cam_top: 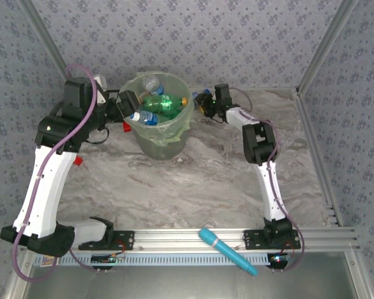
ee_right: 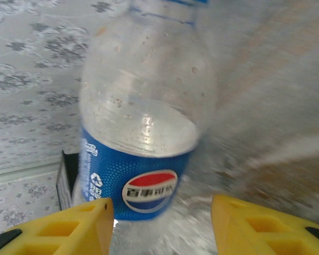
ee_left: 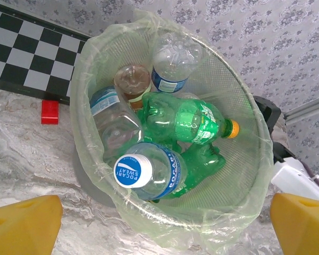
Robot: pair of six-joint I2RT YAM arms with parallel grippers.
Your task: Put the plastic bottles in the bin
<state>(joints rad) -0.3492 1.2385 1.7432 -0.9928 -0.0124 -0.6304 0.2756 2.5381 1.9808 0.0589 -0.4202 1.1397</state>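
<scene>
Bin (ee_left: 89,64): about six bottles (ee_left: 191,125) in. Left claw (ee_left: 162,226): open, empty. Right claw (ee_right: 162,223): flanking Pepsi bottle (ee_right: 143,133), grip unclear. Seemingly last one outstanding.

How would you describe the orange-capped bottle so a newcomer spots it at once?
Far back on the grey marbled table stands a large pale-green translucent bin. A green plastic bottle lies on its side, uppermost inside it. It alone shows an orange cap.

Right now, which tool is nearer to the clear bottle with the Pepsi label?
Right. The right tool has the Pepsi bottle between its fingers; the left tool hangs above the bin, away from that bottle.
</scene>
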